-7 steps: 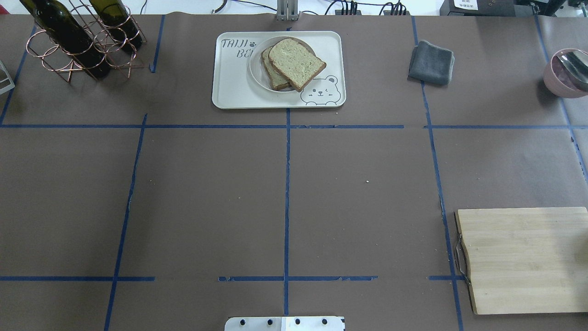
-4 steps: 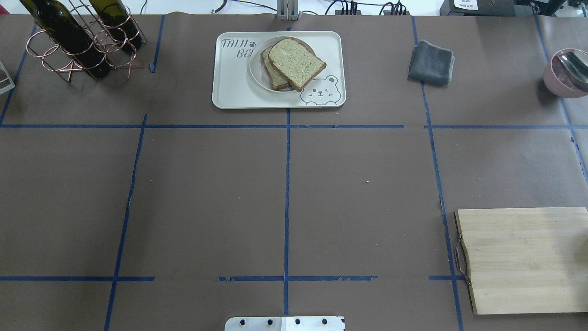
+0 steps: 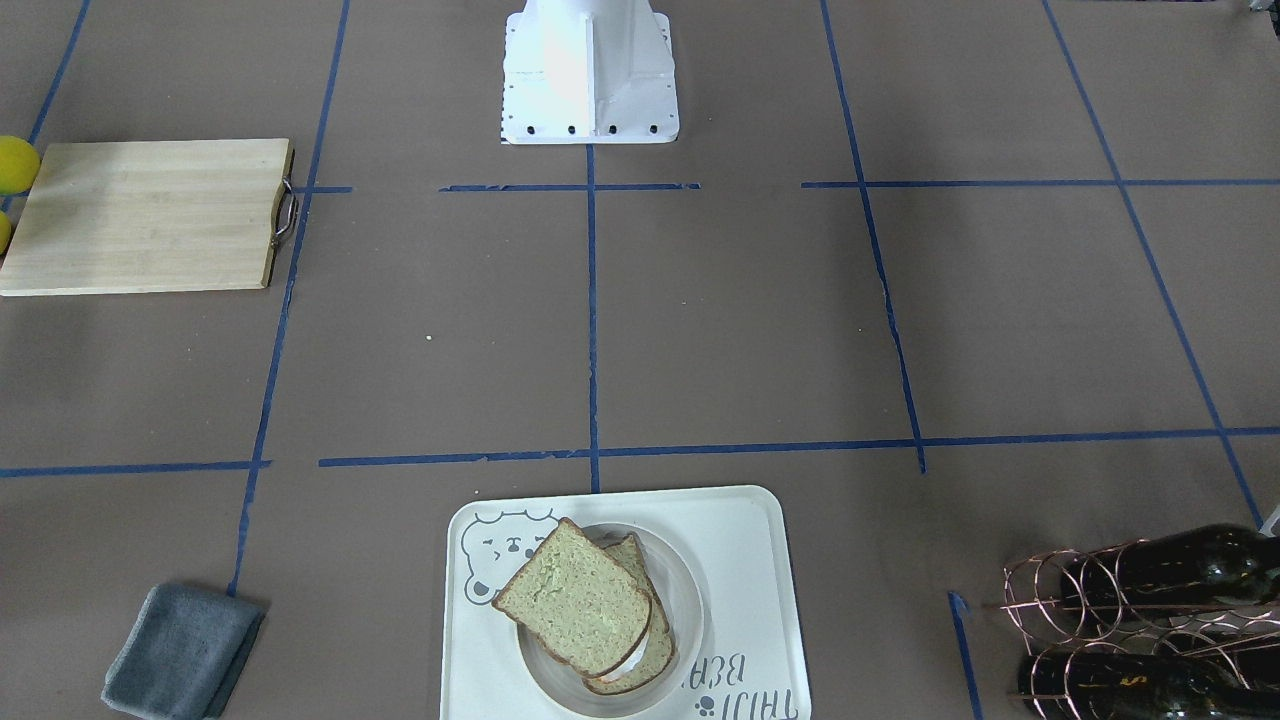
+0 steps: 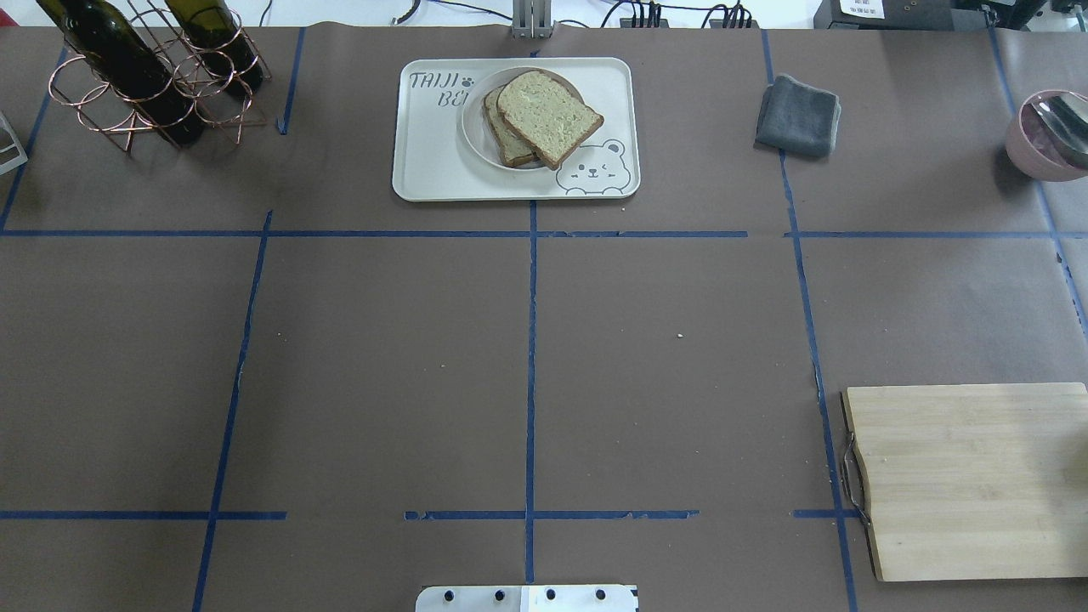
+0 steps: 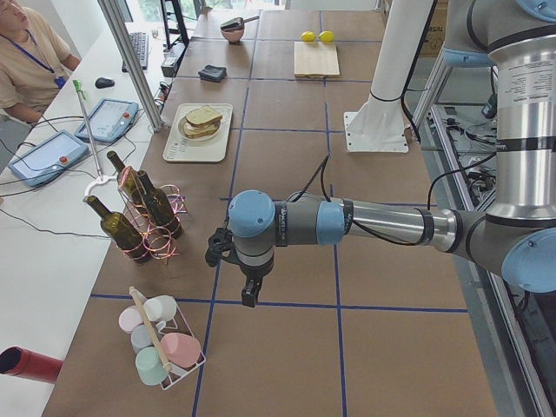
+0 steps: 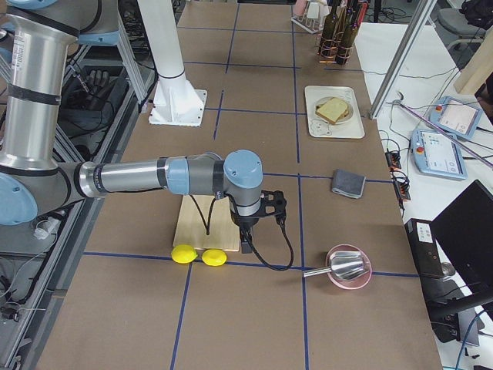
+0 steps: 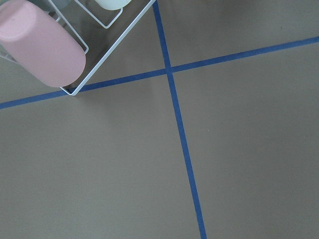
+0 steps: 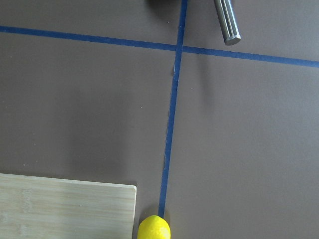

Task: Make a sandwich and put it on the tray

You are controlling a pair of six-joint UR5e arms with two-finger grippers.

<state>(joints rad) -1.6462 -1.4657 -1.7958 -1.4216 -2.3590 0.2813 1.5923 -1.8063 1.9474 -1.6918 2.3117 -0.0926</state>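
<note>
The sandwich lies on a small round white plate on the cream tray at the far middle of the table. Its top slice sits shifted off the lower one, and a white sliver of egg shows at the edge in the front-facing view. The tray also shows there. My left gripper hangs over bare table past the bottle rack, far from the tray. My right gripper hangs by the cutting board's end, near two lemons. I cannot tell whether either is open or shut.
A wooden cutting board lies at the near right, with two lemons beside it. A grey cloth and a pink bowl with a metal scoop are at the far right. A wire bottle rack and a cup rack are on the left.
</note>
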